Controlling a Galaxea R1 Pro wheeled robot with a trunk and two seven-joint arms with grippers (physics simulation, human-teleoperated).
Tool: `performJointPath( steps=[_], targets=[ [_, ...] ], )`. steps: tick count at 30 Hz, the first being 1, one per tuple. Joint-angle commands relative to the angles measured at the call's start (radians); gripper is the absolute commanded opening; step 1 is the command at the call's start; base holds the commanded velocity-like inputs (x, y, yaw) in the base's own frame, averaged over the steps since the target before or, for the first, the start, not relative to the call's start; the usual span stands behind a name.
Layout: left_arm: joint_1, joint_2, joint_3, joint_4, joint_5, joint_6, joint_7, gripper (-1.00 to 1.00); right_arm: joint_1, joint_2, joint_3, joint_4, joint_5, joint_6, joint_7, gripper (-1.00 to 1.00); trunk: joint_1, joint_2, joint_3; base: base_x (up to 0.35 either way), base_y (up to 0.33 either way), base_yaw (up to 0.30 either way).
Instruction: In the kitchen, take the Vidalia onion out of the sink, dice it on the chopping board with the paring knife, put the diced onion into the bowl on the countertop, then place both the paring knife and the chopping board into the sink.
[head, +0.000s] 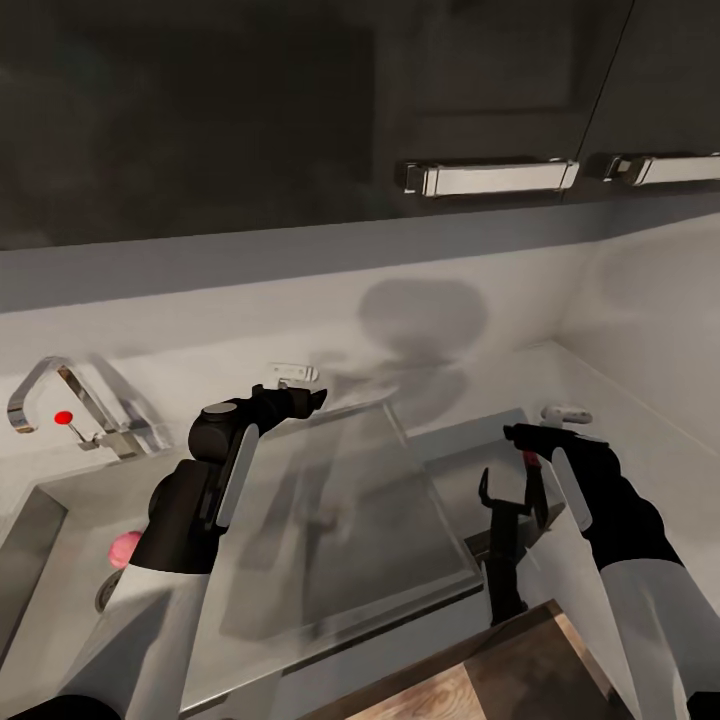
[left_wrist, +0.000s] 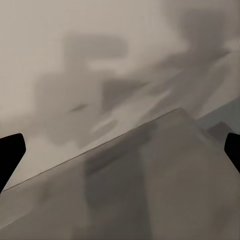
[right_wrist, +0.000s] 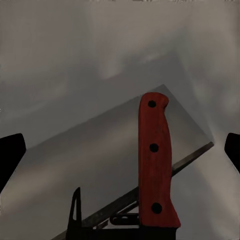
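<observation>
**Knife upright by the drainboard, onion in the basin**

Head view: the Vidalia onion (head: 124, 549) lies in the sink (head: 60, 500) basin near the drain. The left gripper (head: 305, 398) hovers over the drainboard's far edge. The right gripper (head: 525, 445) hangs beside the drainboard, above a dark stand (head: 503, 560); its grip is unclear here.

Left wrist view: its fingers (left_wrist: 10, 155) are spread wide, grasping nothing.

Right wrist view: the paring knife (right_wrist: 156, 162) stands handle-up, between released, wide-apart fingers (right_wrist: 11, 152).

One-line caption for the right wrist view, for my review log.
Paring knife with red-orange handle stands in a dark holder between the open right gripper fingers, above the steel drainboard.
</observation>
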Motion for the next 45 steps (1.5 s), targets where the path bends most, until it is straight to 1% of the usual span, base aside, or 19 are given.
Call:
performJointPath(
  steps=[1, 12, 20, 36, 43, 45],
  targets=[
    [-0.001, 0.000, 0.001, -0.001, 0.000, 0.005, -0.003, 1.00, -0.001, 0.000, 0.001, -0.002, -0.010, 0.004, -0.009, 1.00, 0.001, -0.002, -0.002, 0.002, 0.000, 0.000],
    [-0.001, 0.000, 0.001, 0.000, 0.000, 0.005, -0.003, 1.00, -0.001, 0.000, 0.001, -0.002, -0.012, 0.004, -0.009, 1.00, 0.001, -0.002, -0.002, 0.002, 0.000, 0.000],
    [-0.001, 0.000, 0.001, 0.000, 0.000, 0.005, -0.003, 1.00, -0.001, -0.001, 0.001, -0.002, -0.012, 0.004, -0.008, 1.00, 0.001, -0.002, -0.002, 0.136, 0.000, 0.000],
    [-0.001, 0.000, 0.001, 0.000, 0.000, 0.005, -0.003, 1.00, -0.001, -0.001, 0.001, -0.004, -0.012, 0.004, -0.008, 1.00, 0.001, -0.002, -0.002, 0.004, -0.026, 0.000],
    [-0.001, 0.000, 0.001, 0.000, 0.000, 0.005, -0.003, 1.00, -0.001, 0.000, 0.007, -0.022, -0.012, 0.003, -0.008, 1.00, 0.001, -0.002, -0.002, 0.000, -0.005, 0.000],
    [-0.001, 0.000, 0.001, 0.000, 0.000, 0.005, -0.003, 1.00, 0.000, 0.000, 0.020, -0.030, -0.012, 0.003, -0.008, 1.00, 0.001, -0.002, -0.002, 0.000, -0.001, 0.000]
  ],
)
